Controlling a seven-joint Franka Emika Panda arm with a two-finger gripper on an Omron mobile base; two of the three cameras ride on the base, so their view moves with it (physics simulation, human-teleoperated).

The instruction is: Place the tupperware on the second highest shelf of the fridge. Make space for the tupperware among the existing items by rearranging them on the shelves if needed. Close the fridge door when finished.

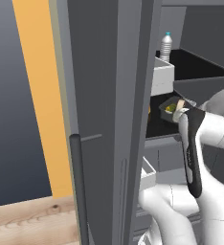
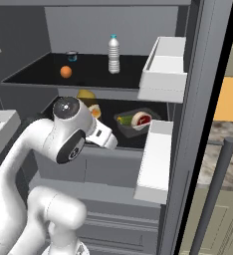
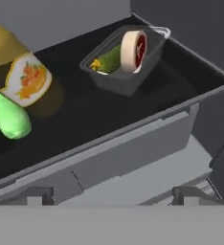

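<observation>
Standing open, the fridge [image 2: 198,99] shows its dark interior, with the fridge door [image 1: 104,119] swung wide and pale grey bins [image 2: 163,69] fixed to the back of the doors. Inside, the top shelf [image 2: 39,74] carries a clear plastic bottle [image 2: 114,55] with a blue cap, an orange piece [image 2: 65,71] and a small dark cup [image 2: 71,56]; no writing on any of them can be read.

Below it runs the second highest shelf [image 3: 85,119], a flat black board with a grey front edge. On it sits the tupperware [image 3: 128,60], at about one o'clock in the hand view: a small translucent grey tub, upright, resting flat on the board. It holds a round red meat slice [image 3: 134,50] standing on edge and a green cucumber [image 3: 110,60] lying beside it. At about nine o'clock, well apart from the tub, lie a green vegetable [image 3: 11,119], a pale wedge with an orange printed face [image 3: 28,79] and a yellow item [image 3: 1,45] behind them.

The gripper [image 3: 113,195] hangs released in front of the shelf edge, fingers spread wide, grasping nothing.
</observation>
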